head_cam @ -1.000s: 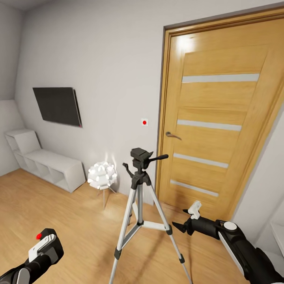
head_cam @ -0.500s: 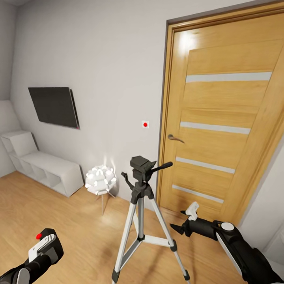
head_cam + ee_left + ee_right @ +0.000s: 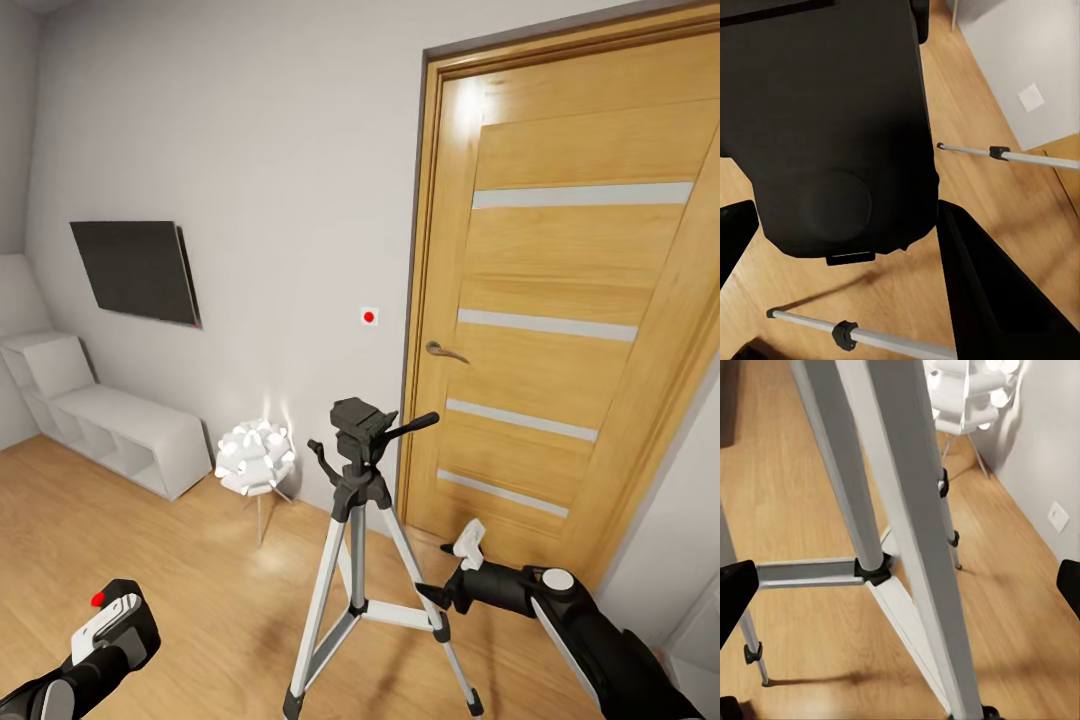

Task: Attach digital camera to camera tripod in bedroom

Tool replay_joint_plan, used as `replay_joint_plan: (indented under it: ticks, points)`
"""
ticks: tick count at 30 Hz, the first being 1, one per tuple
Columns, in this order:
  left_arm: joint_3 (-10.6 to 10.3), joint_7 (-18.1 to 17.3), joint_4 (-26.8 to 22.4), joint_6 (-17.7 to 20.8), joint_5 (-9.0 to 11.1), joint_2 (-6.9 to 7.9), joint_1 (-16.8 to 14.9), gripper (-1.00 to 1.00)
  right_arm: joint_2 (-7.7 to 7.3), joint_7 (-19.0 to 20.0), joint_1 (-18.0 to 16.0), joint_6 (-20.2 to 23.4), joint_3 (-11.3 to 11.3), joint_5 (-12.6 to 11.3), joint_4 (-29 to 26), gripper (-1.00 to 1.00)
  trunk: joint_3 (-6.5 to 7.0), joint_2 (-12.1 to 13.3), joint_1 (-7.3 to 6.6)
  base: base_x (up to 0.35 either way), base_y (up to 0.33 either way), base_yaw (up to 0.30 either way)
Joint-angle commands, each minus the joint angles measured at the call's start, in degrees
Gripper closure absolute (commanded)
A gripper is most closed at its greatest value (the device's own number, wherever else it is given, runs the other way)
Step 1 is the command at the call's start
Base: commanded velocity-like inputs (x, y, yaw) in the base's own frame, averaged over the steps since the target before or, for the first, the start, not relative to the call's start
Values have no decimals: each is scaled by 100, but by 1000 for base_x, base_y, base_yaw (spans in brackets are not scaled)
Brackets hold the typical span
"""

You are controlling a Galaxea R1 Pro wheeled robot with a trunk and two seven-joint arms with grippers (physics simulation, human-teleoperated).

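1. The camera tripod [image 3: 358,545] stands on the wood floor [image 3: 180,560] before the door [image 3: 560,330].
2. Left fingers [image 3: 997,292] clasp the digital camera [image 3: 832,127].
3. Right gripper [image 3: 432,592], fingers spread, sits beside a tripod leg.

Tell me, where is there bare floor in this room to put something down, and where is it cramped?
The widest bare patch is the wood floor between the white shelf unit and the camera tripod, ahead of the left gripper. A narrower strip lies between the tripod and the door. It is crowded around the tripod's spread legs, where the floor lamp and right gripper sit close.
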Motion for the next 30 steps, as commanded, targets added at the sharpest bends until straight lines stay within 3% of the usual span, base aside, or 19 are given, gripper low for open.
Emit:
replay_joint_plan:
  ticks: [1, 16, 30]
  points:
    - [20, -62, -7, 35, -32, -6, -8, 100, -3, 12, -5, 40, 17, -1, -8, -100, -12, -12, 4, 3, 0, 0]
    - [20, -62, -7, 35, -32, -5, -8, 100, 0, 33, -10, 330, 55, -8, 9, -100, -12, -12, 4, 0, 0, 3]
    - [20, -62, -7, 35, -31, -5, -8, 100, 0, 35, -13, 353, 50, -8, 10, -100, -12, -12, 4, 0, 0, 102]
